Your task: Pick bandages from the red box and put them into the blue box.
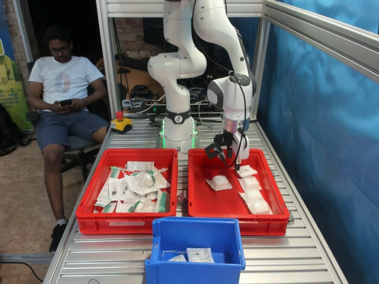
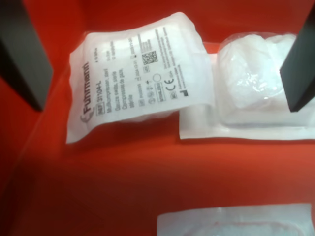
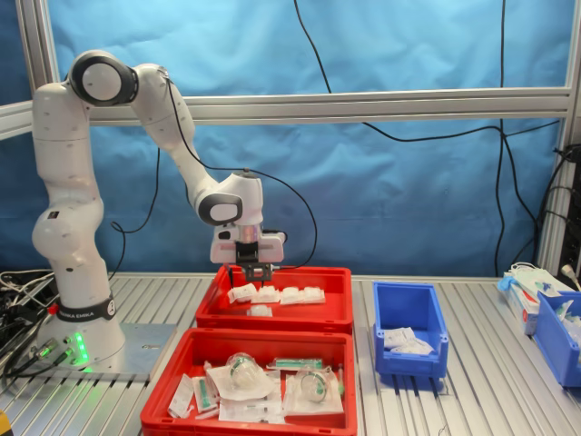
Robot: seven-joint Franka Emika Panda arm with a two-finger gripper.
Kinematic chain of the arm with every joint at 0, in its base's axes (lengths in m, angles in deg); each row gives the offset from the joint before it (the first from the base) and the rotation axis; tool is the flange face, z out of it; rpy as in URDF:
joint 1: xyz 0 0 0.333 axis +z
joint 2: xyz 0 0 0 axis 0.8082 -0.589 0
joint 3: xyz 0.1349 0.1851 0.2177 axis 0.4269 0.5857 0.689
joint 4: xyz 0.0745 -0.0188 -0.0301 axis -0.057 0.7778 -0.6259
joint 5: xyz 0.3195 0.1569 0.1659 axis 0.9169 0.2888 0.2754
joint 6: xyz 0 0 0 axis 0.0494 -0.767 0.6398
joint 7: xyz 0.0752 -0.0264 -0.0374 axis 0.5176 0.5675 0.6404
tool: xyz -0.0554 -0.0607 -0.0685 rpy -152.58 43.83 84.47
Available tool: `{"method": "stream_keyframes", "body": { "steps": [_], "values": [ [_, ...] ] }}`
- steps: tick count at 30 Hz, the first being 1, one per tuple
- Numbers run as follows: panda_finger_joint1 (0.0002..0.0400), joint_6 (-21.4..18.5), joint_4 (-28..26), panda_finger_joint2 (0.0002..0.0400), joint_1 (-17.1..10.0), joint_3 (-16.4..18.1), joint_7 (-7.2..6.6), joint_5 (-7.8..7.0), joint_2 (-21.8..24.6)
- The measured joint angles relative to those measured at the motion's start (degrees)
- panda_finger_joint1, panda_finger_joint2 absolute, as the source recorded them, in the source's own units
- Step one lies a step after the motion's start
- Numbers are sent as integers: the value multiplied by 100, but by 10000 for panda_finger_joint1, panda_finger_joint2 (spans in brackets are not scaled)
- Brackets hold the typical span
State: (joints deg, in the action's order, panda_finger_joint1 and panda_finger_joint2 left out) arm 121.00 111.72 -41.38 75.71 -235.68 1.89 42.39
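Observation:
The red box holds several plain white bandage pouches. They lie in a row along its wall on the first exterior view's right, with one apart near the middle. My gripper hangs open just above the far end of that row. In the wrist view the gripper has its dark fingers standing wide apart over a printed pouch and a puffy pouch, holding nothing. The blue box has white packets inside.
A second red crate full of green-marked packets sits beside the red box. A person sits on a chair past the table's far corner on the first exterior view's left. Aluminium frame posts ring the table. More bins stand at the second exterior view's right.

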Motion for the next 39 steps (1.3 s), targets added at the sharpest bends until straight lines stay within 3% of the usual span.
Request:
{"method": "stream_keyframes", "body": {
  "steps": [12,39],
  "values": [
    [400,280,0,400,194,6,0,17,-297],
    [400,339,-334,400,631,17,0,20,-901]
  ]
}}
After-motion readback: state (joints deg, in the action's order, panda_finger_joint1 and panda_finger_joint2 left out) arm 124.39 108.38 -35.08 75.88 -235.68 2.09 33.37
